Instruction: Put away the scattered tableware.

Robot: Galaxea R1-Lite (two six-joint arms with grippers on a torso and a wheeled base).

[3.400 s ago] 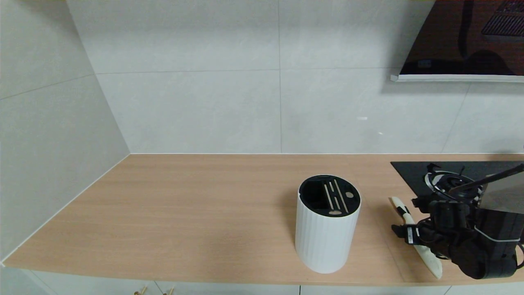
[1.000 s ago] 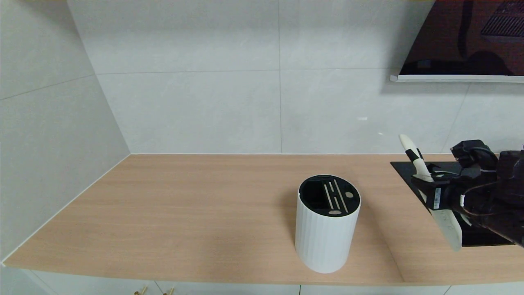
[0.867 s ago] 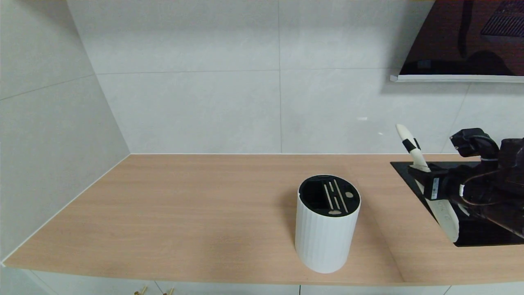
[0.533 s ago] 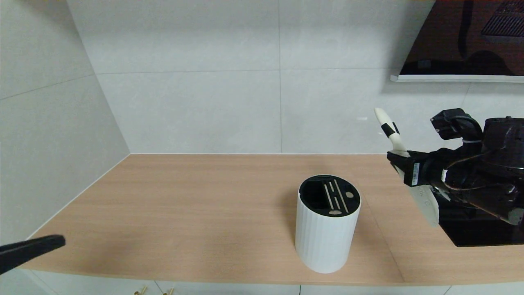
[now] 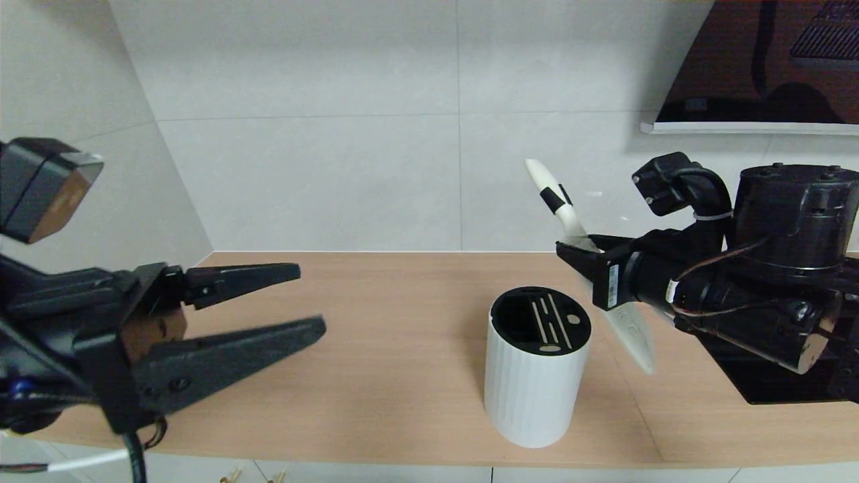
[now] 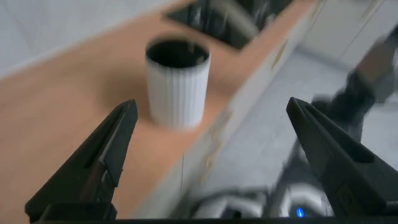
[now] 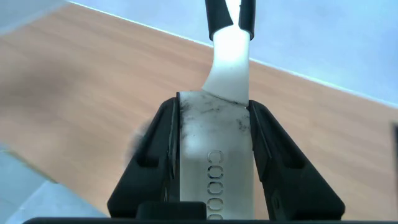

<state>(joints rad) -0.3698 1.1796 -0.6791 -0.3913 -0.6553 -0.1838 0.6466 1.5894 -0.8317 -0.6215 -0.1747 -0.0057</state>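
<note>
A white ribbed holder (image 5: 537, 365) with a black slotted top stands on the wooden counter (image 5: 376, 302), right of centre. My right gripper (image 5: 590, 265) is shut on a white knife (image 5: 551, 193). It holds the knife in the air just right of the holder, cream handle up and back, blade tip slanting down beside the holder's rim. The right wrist view has the blade (image 7: 214, 143) clamped between the black fingers (image 7: 152, 162). My left gripper (image 5: 310, 300) hangs open above the counter's left part, pointing at the holder (image 6: 177, 81), with nothing between its fingers.
A black cooktop (image 5: 772, 386) lies at the counter's right end under the right arm. A dark range hood (image 5: 758, 67) hangs at the upper right. Tiled walls close the back and left. The counter's front edge runs just below the holder.
The right gripper lifted the knife off the counter beside the cooktop and carried it up and left toward the holder. The left arm came into view from the lower left, open.
</note>
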